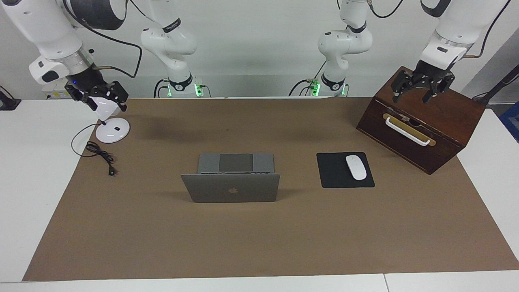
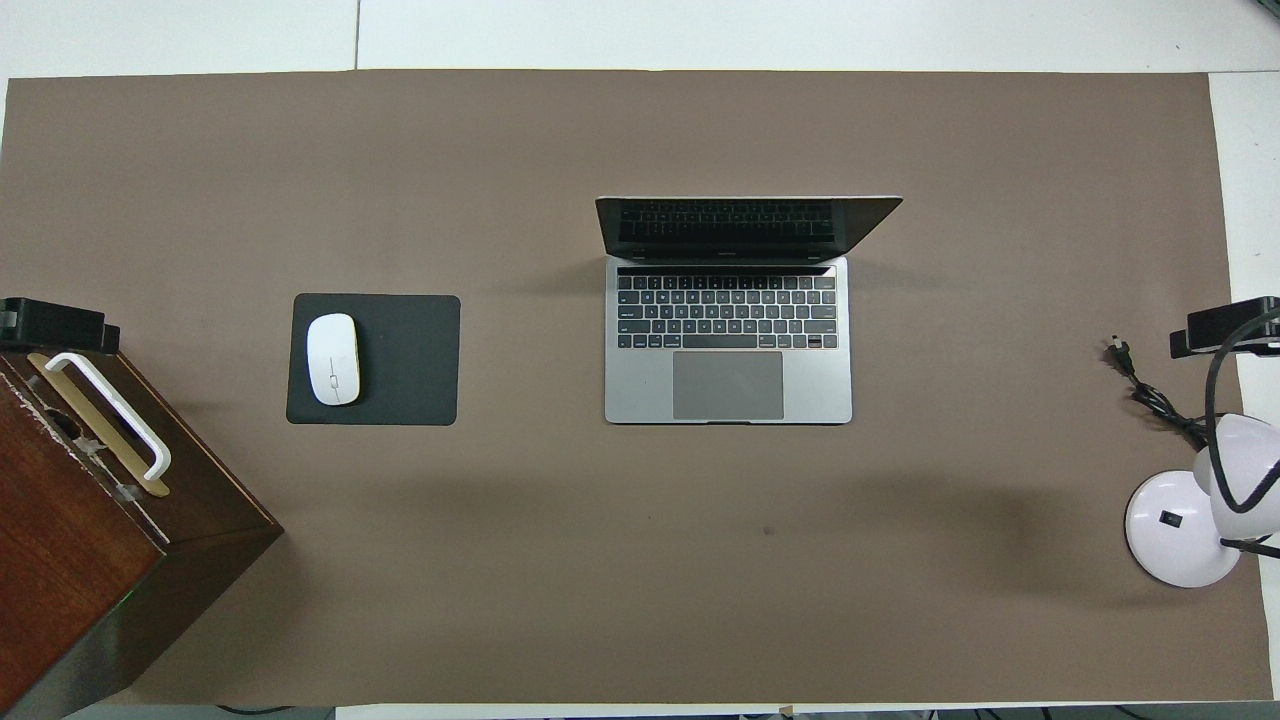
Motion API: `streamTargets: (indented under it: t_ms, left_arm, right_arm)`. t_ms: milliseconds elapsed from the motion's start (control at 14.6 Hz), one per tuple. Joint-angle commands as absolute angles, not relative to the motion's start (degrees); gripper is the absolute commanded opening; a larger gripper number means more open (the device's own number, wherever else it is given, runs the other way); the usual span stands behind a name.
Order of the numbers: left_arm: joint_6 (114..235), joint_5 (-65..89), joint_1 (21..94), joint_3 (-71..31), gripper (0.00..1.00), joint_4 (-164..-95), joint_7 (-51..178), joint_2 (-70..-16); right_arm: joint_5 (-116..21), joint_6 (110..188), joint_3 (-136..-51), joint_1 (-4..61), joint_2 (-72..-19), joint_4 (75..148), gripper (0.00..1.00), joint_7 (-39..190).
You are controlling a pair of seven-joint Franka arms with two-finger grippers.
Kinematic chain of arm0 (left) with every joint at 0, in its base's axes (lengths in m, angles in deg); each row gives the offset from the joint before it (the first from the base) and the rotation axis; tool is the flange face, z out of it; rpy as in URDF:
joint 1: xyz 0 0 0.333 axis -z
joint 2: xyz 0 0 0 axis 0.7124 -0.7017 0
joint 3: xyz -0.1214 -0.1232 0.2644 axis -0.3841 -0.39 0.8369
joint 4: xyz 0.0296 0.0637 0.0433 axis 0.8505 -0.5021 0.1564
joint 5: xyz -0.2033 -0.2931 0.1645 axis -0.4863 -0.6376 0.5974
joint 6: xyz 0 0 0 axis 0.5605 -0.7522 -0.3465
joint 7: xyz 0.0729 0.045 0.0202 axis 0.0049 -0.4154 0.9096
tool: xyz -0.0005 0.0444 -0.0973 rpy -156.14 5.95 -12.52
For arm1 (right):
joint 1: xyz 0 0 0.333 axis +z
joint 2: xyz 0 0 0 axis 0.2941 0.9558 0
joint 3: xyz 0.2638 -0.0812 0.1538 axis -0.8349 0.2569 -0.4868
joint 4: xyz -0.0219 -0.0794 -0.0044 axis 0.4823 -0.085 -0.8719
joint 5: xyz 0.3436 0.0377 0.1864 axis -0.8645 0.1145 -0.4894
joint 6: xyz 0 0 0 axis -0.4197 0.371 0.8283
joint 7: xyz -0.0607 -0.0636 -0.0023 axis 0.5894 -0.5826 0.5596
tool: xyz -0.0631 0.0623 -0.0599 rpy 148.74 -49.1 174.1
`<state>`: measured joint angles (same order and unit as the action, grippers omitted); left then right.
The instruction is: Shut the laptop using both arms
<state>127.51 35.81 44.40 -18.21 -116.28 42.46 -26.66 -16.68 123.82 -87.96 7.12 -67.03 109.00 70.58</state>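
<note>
Facing view. I am counting one laptop (image 1: 231, 182), one black mouse pad (image 1: 344, 170), one white mouse (image 1: 355, 167), one wooden box (image 1: 421, 121), one white desk lamp (image 1: 110, 121) with its loose cable (image 1: 101, 156), and two arms. The laptop is standing open at the middle of the brown mat (image 1: 259, 239), its lid upright with the logo side turned away from the robots and its keyboard deck lying nearer to them. The mouse is resting on the mouse pad, which is lying beside the laptop toward the left arm's end of the table. The wooden box is sitting at that same end, nearer to the robots, showing a white handle (image 1: 406, 130) on its front; I am seeing it closed, so I cannot tell what it contains. The left gripper (image 1: 421, 86) is hanging over the box with its fingers spread wide and nothing between them. The right gripper (image 1: 99, 97) is hanging over the lamp, fingers likewise spread and empty. Both arms are waiting, well apart from the laptop.

Overhead view. I am again counting one laptop (image 2: 728, 340), showing one keyboard and one trackpad, its dark screen tilting back away from the robots. One mouse (image 2: 333, 358) is lying on one mouse pad (image 2: 400, 360). The box (image 2: 90, 530) and the lamp (image 2: 1180, 525) are occupying opposite ends of the mat (image 2: 640, 600). Only the tips of the left gripper (image 2: 50, 325) and the right gripper (image 2: 1230, 330) are showing here.
</note>
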Motion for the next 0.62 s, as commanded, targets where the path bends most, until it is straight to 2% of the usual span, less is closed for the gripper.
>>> streamTargets:
  t_ms: [0, 548]
  left_arm:
    - [127.88, 37.11, 44.99, -18.1, 1.0, -117.29, 43.1, -25.72]
    - [127.88, 37.11, 45.08, -18.1, 1.0, -117.29, 42.93, -25.72]
  right_arm:
    - [-15.27, 122.74, -88.2, 6.65, -67.63, 109.24, 1.0, 71.01]
    - [-15.35, 123.36, -87.23, 6.29, -67.99, 108.98, 1.0, 77.6]
